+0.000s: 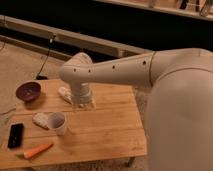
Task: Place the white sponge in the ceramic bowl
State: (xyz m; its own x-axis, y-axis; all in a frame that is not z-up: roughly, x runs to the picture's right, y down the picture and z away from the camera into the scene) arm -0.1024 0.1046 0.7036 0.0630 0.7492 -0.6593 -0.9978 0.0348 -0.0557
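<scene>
Wooden table [110, 125], end effector [84, 103] above, beige floor [20, 65]

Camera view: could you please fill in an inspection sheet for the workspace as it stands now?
Surface: wooden table, light planks, level.
Job's things: white sponge lies on the table close beside the white mug, on its left; ceramic bowl stands upright at the far left corner, nothing seen inside.
Clutter: the mug, black phone, carrot, and white tube partly hidden by the arm.
Grippers: gripper open, pointing down over the table just right of the tube, holding nothing.
Cables: dark cable runs down to the floor behind the table.
Surroundings: carpet, long ledge along a dark wall.
</scene>
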